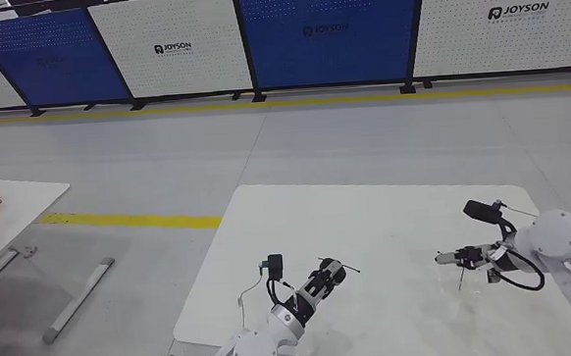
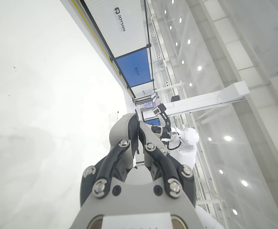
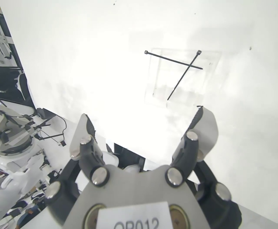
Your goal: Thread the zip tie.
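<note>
My left gripper [image 1: 332, 270] hovers over the near part of the white table [image 1: 386, 221], shut on a thin black zip tie [image 1: 353, 268] whose ends stick out on both sides. Its pads [image 2: 135, 128] are pressed together. Toward the table's right side, my right gripper [image 3: 143, 117] is open with nothing between its fingers. It hangs well above a clear square tray [image 3: 214, 65]. In the tray lie two more black zip ties, one long [image 3: 165, 57] and one crossing it [image 3: 182, 78]. From above, the right gripper [image 1: 450, 258] and a tie [image 1: 461, 279] beneath it show.
A thin grey cable [image 1: 246, 296] trails over the table's near left edge beside the left arm. Another table [image 1: 12, 209] stands off to the left across bare floor. Blue and white panels [image 1: 325, 28] line the back of the room.
</note>
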Robot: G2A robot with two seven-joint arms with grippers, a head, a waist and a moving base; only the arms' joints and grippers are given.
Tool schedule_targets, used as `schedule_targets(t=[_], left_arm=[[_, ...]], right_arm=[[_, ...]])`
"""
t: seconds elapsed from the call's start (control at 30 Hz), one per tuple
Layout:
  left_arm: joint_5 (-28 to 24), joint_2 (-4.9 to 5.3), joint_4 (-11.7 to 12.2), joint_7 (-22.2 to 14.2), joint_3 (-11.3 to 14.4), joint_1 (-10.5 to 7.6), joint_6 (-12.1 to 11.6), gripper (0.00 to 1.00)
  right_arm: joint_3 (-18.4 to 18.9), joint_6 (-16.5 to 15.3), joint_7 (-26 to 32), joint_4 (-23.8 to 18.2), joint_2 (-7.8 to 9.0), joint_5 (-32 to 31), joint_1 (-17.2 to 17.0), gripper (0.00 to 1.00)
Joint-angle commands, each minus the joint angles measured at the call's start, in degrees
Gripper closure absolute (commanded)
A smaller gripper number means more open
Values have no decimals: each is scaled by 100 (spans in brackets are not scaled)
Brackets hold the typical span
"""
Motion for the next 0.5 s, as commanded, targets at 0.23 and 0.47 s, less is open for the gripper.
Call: schedule_targets(t=[0.23, 0.47], left_arm=[[0, 0, 0, 0, 0, 0, 0, 100], [0, 0, 0, 0, 0, 0, 0, 100]], right_arm=[[-27, 132, 94, 47, 1, -220, 95, 17], [-123, 255, 180, 203, -17, -330, 178, 41]])
